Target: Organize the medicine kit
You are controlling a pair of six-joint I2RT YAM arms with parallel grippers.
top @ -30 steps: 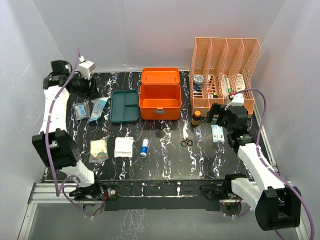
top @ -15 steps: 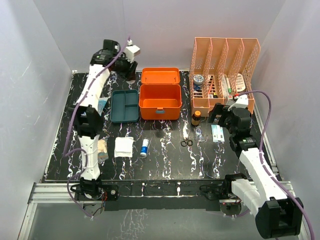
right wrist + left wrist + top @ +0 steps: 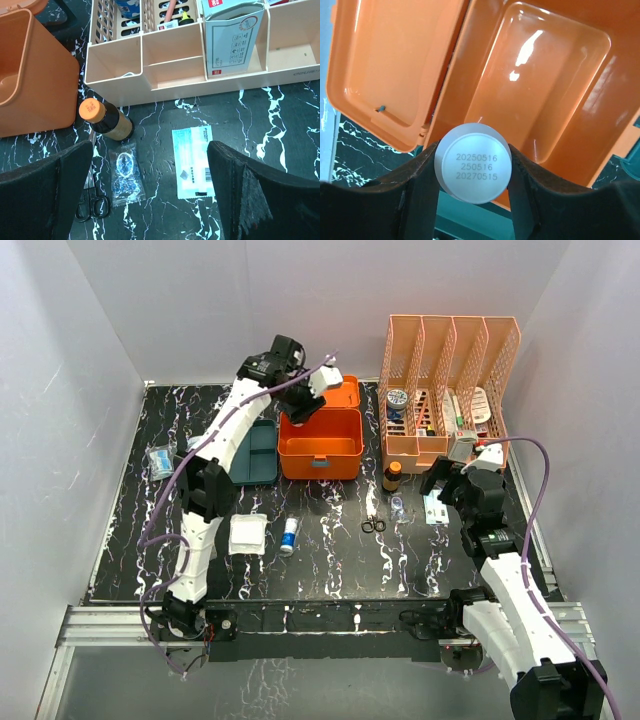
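Observation:
The medicine kit (image 3: 320,445) is an orange box that stands open at the back middle, its lid (image 3: 342,392) folded back. Its teal tray (image 3: 258,455) lies on the table to its left, partly behind my left arm. My left gripper (image 3: 299,408) hangs above the kit's back left corner. In the left wrist view it (image 3: 472,161) is shut on a white round container (image 3: 473,170) with printed dates on its end. Below it lies the bare orange inside of the box (image 3: 540,85). My right gripper (image 3: 450,483) (image 3: 150,155) is open and empty above the table.
A peach slatted organizer (image 3: 450,370) with several items stands at the back right. Before it are a brown bottle (image 3: 103,119), a clear packet (image 3: 125,172), a white-blue sachet (image 3: 194,162) and scissors (image 3: 92,202). A white pad (image 3: 247,535) and a small tube (image 3: 289,536) lie near front.
My left arm has swung from the back left corner rightward along the back to above the open orange kit. My right gripper has shifted slightly to the right.

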